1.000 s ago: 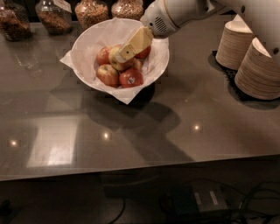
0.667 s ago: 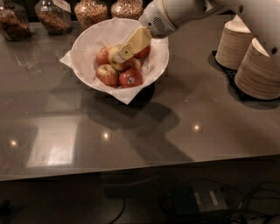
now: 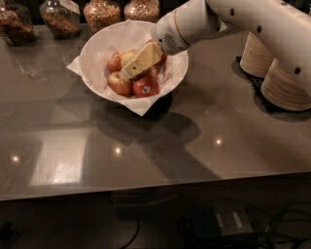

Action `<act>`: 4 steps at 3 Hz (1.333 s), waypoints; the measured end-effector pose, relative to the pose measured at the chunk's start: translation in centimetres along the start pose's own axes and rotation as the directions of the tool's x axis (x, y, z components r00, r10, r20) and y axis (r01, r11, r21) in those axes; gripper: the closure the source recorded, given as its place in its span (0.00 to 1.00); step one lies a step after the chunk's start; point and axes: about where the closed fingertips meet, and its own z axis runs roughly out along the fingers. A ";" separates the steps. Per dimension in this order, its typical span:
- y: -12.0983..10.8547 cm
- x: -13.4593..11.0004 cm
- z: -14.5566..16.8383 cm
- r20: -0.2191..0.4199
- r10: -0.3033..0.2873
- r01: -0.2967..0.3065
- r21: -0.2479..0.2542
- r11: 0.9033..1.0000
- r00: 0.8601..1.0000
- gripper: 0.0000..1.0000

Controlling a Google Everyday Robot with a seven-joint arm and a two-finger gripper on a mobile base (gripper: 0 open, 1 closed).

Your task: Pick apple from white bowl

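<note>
The white bowl (image 3: 99, 46), lined with crinkled white paper, stands at the back of the dark counter. It holds several red and yellow apples (image 3: 145, 86). My gripper (image 3: 127, 73) reaches in from the right on a white arm, with its pale yellow fingers (image 3: 141, 60) pointing down-left among the apples at the bowl's middle. The fingertips sit at the top of the apple pile, touching or nearly touching one. The gripper hides part of the pile.
Several glass jars of grains and nuts (image 3: 102, 13) line the back edge behind the bowl. Stacks of beige disposable bowls (image 3: 286, 85) stand at the right on a dark mat. The grey counter (image 3: 146, 146) runs to a front edge below.
The gripper has moved a little lower inside the bowl. The apples have not visibly moved.
</note>
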 end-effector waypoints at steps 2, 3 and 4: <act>0.1 0.8 2.4 0.034 0.030 -0.029 -0.013 0.999 0.999 0.21; 0.0 1.2 2.8 0.036 0.037 -0.036 -0.007 0.999 0.999 0.21; -0.1 1.7 2.9 0.032 0.037 -0.037 0.007 0.999 0.999 0.23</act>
